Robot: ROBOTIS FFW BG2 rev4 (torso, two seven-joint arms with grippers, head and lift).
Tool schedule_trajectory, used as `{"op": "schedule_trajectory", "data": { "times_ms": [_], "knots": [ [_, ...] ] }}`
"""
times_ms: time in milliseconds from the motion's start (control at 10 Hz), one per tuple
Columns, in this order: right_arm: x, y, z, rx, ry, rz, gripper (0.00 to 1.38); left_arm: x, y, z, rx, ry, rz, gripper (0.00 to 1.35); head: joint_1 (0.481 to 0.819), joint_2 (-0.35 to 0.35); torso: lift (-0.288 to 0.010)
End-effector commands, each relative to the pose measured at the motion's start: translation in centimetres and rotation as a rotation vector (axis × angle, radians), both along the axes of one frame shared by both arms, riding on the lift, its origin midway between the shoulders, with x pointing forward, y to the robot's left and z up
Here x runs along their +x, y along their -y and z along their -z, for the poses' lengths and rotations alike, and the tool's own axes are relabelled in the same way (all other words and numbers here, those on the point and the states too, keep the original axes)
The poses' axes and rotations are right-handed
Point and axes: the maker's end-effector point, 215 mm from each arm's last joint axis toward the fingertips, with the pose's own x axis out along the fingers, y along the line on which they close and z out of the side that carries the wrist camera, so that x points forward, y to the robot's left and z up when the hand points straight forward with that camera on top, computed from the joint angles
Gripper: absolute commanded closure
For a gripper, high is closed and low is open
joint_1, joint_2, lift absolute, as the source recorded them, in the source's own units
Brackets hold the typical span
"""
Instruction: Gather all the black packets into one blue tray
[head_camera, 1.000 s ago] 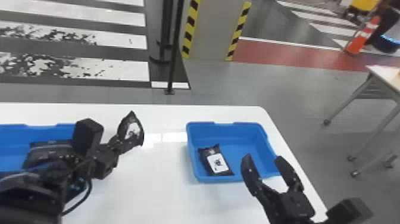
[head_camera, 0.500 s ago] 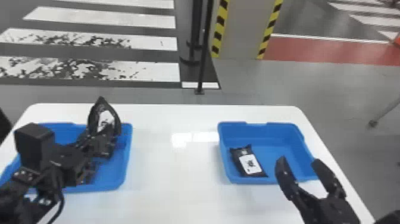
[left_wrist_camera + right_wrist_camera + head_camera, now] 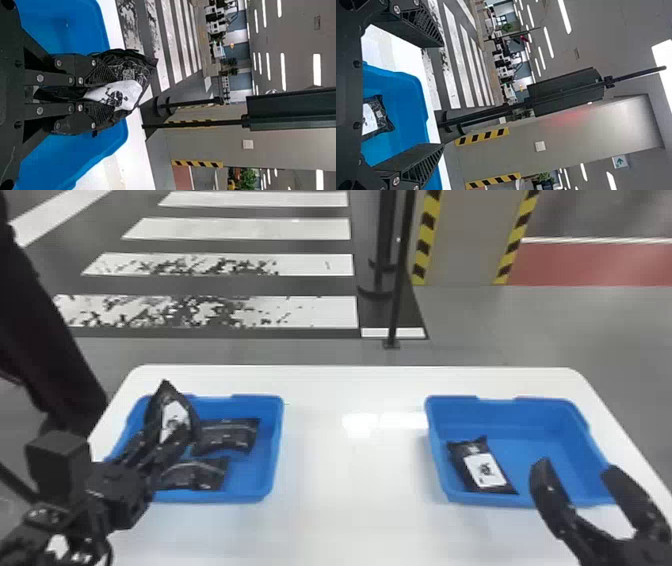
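Observation:
My left gripper [image 3: 159, 445] is over the left blue tray [image 3: 275, 450], shut on a black packet [image 3: 175, 410] with a white label, held upright above the rim. In the left wrist view the left gripper [image 3: 97, 95] pinches that packet [image 3: 128, 71]. Two more black packets [image 3: 227, 435] [image 3: 200, 474] lie in the left tray. One labelled packet [image 3: 482, 470] lies in the left part of the right blue tray [image 3: 570, 440]. Near that tray's front right is my right gripper [image 3: 580, 477], open; in the right wrist view the gripper [image 3: 441, 95] has nothing between its fingers.
Both trays stand on a white table [image 3: 350, 470], with a wide strip of tabletop between them. A person's dark-clothed arm or leg shows at the far left. Beyond the table's back edge stands a thin black pole [image 3: 400, 280].
The head view has swung left, bringing the whole left tray into sight. Against the tray, the left gripper with its packet stands farther left, now over it; the right gripper stays open.

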Motion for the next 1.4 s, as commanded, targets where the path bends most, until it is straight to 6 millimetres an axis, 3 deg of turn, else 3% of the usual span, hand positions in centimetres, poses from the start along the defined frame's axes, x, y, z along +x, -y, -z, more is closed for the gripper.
{"op": "schedule_trajectory", "data": {
  "times_ms": [0, 100, 200, 300, 600, 800, 1000, 1300],
  "knots": [
    [0.0, -0.2, 0.2, 0.004, -0.005, -0.002, 0.13, -0.5, -2.1, -0.1, 0.013, 0.004, -0.032, 0.55, 0.695, 0.040, -0.110],
    [0.0, -0.3, 0.4, 0.006, -0.009, -0.005, 0.13, -0.8, -3.0, -0.1, 0.018, 0.003, -0.048, 0.19, 0.695, 0.065, -0.110],
    [0.1, -0.4, 0.4, 0.005, -0.010, -0.008, 0.13, -1.1, -3.6, -0.4, 0.013, 0.013, -0.056, 0.07, 0.695, 0.083, -0.110],
    [0.1, -0.7, 0.4, 0.007, -0.016, -0.015, 0.13, -1.6, -3.5, -1.3, 0.008, 0.057, -0.050, 0.13, 0.695, 0.098, -0.110],
    [0.6, -1.8, 0.9, -0.025, -0.073, -0.052, 0.13, -4.8, -0.8, -4.2, -0.059, 0.180, -0.021, 0.18, 0.695, 0.101, -0.110],
    [1.5, -2.7, 0.9, -0.057, -0.108, -0.087, 0.13, -8.1, -0.2, -4.6, -0.052, 0.156, -0.026, 0.18, 0.695, 0.094, -0.110],
    [2.1, -3.7, 2.2, -0.082, -0.192, -0.130, 0.13, -10.3, 0.8, -3.6, -0.096, 0.121, -0.018, 0.18, 0.695, 0.099, -0.110],
    [4.0, -4.9, 6.0, -0.084, -0.316, -0.207, 0.14, -12.1, 1.0, -3.5, -0.115, 0.127, -0.013, 0.18, 0.695, 0.116, -0.110]
  ]
}}
